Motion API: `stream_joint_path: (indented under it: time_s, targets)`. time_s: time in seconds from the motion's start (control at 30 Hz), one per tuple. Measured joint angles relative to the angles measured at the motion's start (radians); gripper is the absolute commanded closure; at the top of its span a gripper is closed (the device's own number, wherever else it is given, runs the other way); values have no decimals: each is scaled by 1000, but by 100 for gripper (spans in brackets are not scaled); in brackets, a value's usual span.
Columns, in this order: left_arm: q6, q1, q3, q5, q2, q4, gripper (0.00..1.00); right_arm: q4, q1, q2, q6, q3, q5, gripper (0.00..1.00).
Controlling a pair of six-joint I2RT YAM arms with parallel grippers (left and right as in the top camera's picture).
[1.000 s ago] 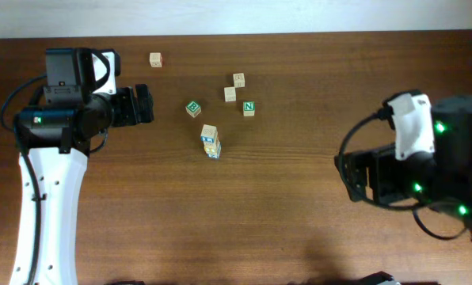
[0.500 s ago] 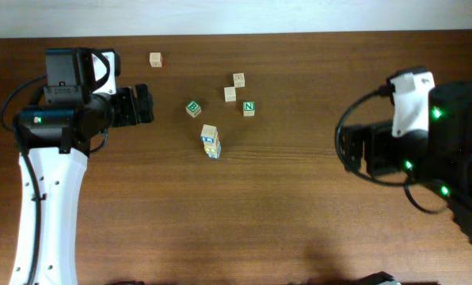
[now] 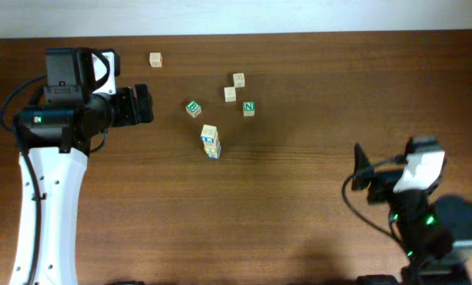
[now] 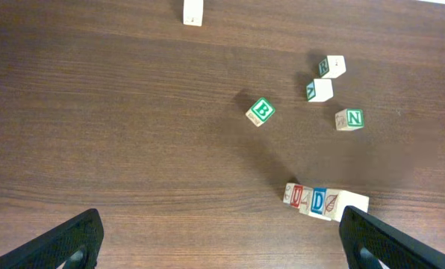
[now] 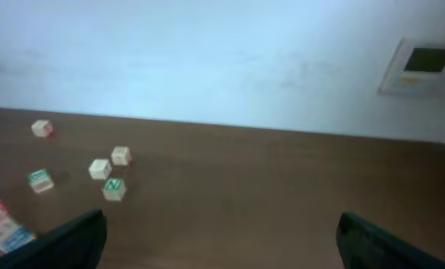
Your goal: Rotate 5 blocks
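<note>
A stack of three blocks (image 3: pixel 211 141) stands mid-table; the left wrist view shows a red U block (image 4: pixel 297 196), a blue D block (image 4: pixel 319 201) and a pale block (image 4: pixel 354 202). Two more pale blocks (image 3: pixel 238 79) (image 3: pixel 230 94) sit behind them, and a lone block (image 3: pixel 155 59) lies at the far left. My left gripper (image 3: pixel 145 104) (image 4: pixel 222 240) hovers open to the left of the group, high above the table. My right gripper (image 3: pixel 363 168) (image 5: pixel 221 237) is open at the front right, far from every block.
A green B cube (image 3: pixel 192 108) and a green N cube (image 3: pixel 249 108) lie among the blocks. The right wrist view looks across the table (image 5: pixel 282 194) to a pale wall with a small panel (image 5: pixel 422 63).
The right arm has pulled back towards the front edge of the table, and its gripper now tilts up. The left arm and all the blocks are unmoved.
</note>
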Motion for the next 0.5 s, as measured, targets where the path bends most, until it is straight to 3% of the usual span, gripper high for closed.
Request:
stream_joint_path:
  time_s: [0.27, 0.5]
  targets:
    - [0, 0, 0, -2, 0, 0, 1, 318, -18, -331, -8, -516, -24, 2]
    - [0, 0, 0, -2, 0, 1, 1, 324, -18, -447, -8, -658, -23, 2]
